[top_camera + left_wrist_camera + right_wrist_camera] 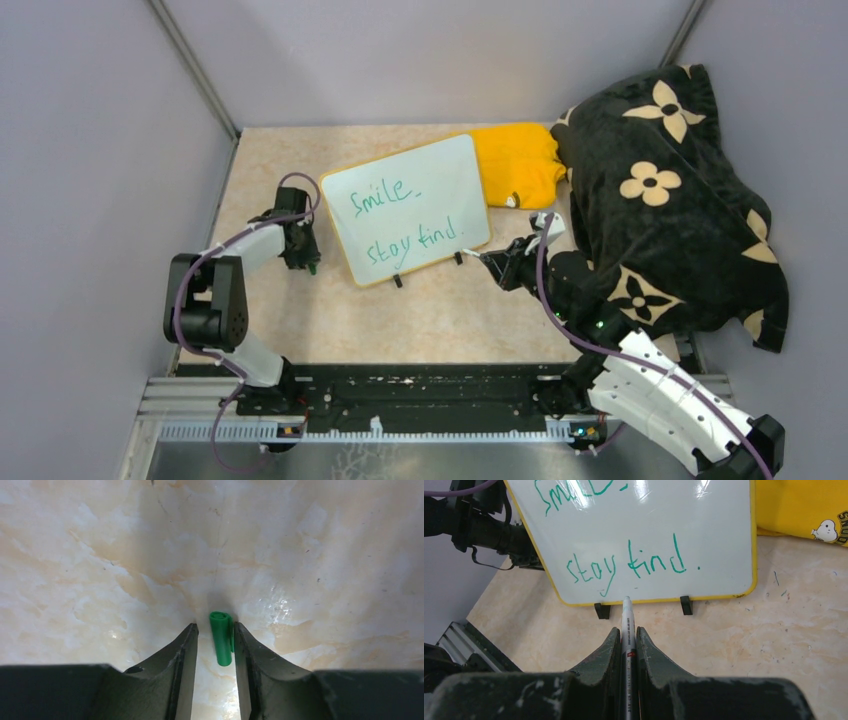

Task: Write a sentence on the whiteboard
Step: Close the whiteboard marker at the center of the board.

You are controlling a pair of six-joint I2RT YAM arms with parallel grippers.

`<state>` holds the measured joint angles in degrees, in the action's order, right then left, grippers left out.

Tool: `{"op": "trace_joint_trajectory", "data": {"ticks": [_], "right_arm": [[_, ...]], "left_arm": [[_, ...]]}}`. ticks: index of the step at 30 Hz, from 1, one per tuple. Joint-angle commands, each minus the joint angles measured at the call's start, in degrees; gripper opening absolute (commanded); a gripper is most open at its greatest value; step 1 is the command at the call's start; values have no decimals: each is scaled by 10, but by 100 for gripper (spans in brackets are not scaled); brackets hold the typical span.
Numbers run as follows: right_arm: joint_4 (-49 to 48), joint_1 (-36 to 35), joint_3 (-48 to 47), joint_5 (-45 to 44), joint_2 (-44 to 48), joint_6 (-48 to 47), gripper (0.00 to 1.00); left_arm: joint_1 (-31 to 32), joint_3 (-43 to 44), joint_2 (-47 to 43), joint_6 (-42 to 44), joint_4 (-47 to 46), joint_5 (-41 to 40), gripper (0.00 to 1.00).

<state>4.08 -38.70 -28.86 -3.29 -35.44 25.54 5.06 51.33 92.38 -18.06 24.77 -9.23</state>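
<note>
Below, we saw no bins or trays on the bench, only what each arm carried. The right gripper (627, 630) was clamped on a slim white marker pen (627, 614), its barrel running forward between the dark fingers. The pen's tip sat at the lower rim of the whiteboard (714, 525), between two small black clip feet (602, 611); we could not tell whether it touched.

The left gripper (214, 626) pointed down at the tabletop on the board's left side. Its jaws stood apart around a short green marker cap (222, 640). The cap lay close against the right finger, with bare table showing between it and the left one.

The flat glossy white board, with rounded corners and a thin yellow-orange rim, sat near the middle of the table, turned slightly so its right side was farther back. The green handwritten sentence (631, 565) ran across it in two lines: "Smile" above, then "stay find" with a full stop, the last word also readable as "kind". Light glared off the upper part.

Just beside the board's far right corner we saw a folded yellow cloth (520, 160). To the right of that lay a heaped black blanket with cream flowers (670, 200), over the right arm's side. The marbled beige tabletop (450, 310) was scuffed with small pen marks and enclosed by pale lilac-grey walls (100, 150).
</note>
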Motion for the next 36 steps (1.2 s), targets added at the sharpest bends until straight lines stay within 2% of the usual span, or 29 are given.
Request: {"op": "trace_joint_trajectory", "data": {"ticks": [1, 8, 17, 29, 36], "right_arm": [[-29, 7, -12, 5, -1, -6, 0], [-24, 7, -13, 4, 3, -6, 0], [-17, 7, -15, 1, 6, -7, 0], [-6, 7, -30, -2, -1, -7, 0], [4, 7, -58, -2, -18, -13, 0]], "left_arm": [[1, -19, 42, 11, 35, 5, 35], [1, -27, 43, 11, 33, 29, 24], [1, -35, 33, 10, 31, 42, 0], [1, -43, -58, -11, 32, -2, 0], [-8, -45, -152, -40, 47, -21, 0]]}}
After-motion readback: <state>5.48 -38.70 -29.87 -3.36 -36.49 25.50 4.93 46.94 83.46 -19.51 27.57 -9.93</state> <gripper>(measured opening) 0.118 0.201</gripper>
